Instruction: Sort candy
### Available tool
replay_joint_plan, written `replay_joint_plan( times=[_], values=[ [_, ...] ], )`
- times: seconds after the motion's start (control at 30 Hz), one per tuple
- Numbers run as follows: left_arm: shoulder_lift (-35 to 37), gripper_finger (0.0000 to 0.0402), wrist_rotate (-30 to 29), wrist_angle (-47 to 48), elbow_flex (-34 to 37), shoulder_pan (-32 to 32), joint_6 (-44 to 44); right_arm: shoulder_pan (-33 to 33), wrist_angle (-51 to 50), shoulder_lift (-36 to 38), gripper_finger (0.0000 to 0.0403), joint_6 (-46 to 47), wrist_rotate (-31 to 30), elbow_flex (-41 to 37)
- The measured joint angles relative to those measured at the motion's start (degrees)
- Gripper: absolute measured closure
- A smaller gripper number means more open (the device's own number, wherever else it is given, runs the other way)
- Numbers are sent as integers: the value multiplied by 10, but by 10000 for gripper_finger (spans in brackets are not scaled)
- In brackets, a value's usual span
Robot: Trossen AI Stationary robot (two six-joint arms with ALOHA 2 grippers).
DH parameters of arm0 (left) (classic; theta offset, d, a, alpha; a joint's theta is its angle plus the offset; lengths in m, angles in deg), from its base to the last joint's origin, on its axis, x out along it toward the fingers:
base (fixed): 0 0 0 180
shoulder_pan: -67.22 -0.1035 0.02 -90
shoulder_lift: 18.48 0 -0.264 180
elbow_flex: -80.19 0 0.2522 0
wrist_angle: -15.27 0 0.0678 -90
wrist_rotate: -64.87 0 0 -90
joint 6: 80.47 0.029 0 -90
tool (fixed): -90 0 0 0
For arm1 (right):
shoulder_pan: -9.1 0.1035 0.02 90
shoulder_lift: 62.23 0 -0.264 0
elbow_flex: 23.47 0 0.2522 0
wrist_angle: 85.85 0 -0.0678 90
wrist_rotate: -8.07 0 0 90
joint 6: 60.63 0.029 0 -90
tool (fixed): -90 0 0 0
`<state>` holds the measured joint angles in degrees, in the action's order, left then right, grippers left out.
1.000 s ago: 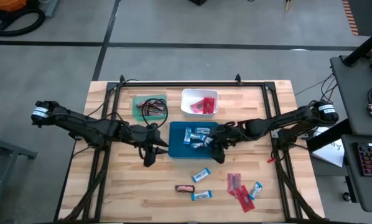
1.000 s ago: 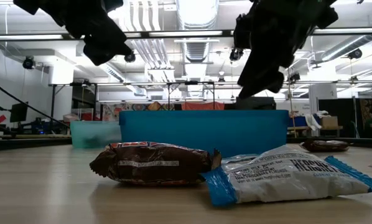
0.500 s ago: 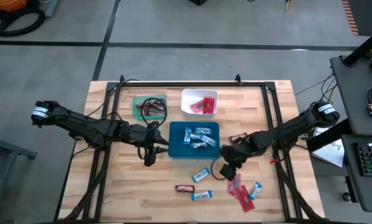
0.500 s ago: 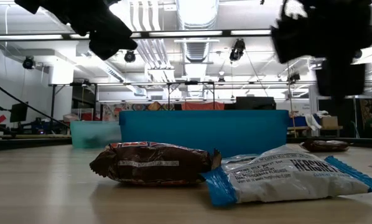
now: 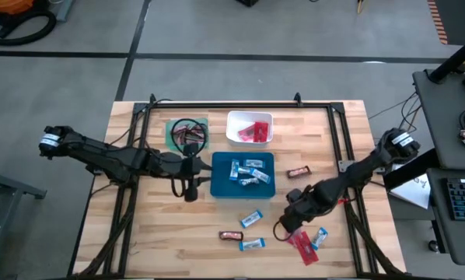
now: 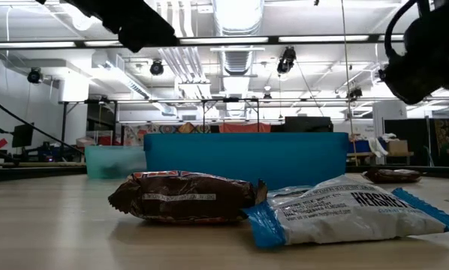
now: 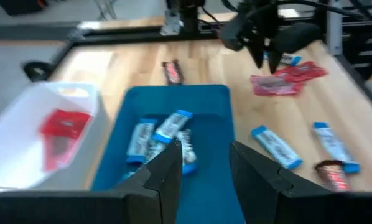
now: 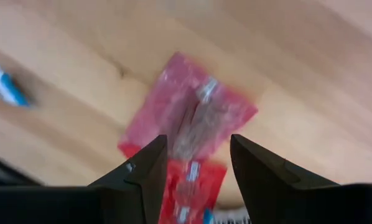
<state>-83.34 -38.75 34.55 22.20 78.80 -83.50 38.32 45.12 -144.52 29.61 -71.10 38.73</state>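
Note:
Loose candy lies on the table's near half: red packets (image 5: pixel 299 239), blue-and-white bars (image 5: pixel 252 219) (image 5: pixel 319 237) and a brown bar (image 5: pixel 231 235). Another brown bar (image 5: pixel 298 172) lies right of the blue tray (image 5: pixel 221 187). My right gripper (image 5: pixel 291 222) hangs open above the red packets (image 8: pixel 192 121), fingers pointing steeply down, touching nothing. My left gripper (image 5: pixel 190 188) hovers open and empty at the blue tray's left edge (image 7: pixel 201 168). In the low view a brown bar (image 6: pixel 183 196) and a white-and-blue bar (image 6: pixel 352 211) lie closest.
The blue tray (image 7: pixel 223 99) holds several blue-and-white bars (image 7: pixel 167 130). The white tray (image 5: pixel 232 132) holds red packets (image 7: pixel 61 127). The green tray (image 5: pixel 172 128) at the far left holds brown bars. A black frame rail (image 5: pixel 232 104) runs along the far edge.
My right gripper has swung from the blue tray's right edge toward the table's near edge and somewhat right, sinking and rolling its wrist, and now hangs over the red packets. My left gripper has risen a little and rolled. No candy has moved.

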Motion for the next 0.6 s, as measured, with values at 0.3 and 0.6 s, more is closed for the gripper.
replay_joint_plan(
  times=[0.3,0.6],
  values=[
    [0,284,-77,-1,-11,-1,68,2,2,-74,253,-12,-18,25],
    [0,284,-115,-4,-11,-4,88,0,-37,-122,264,-76,-82,61]
  ],
)
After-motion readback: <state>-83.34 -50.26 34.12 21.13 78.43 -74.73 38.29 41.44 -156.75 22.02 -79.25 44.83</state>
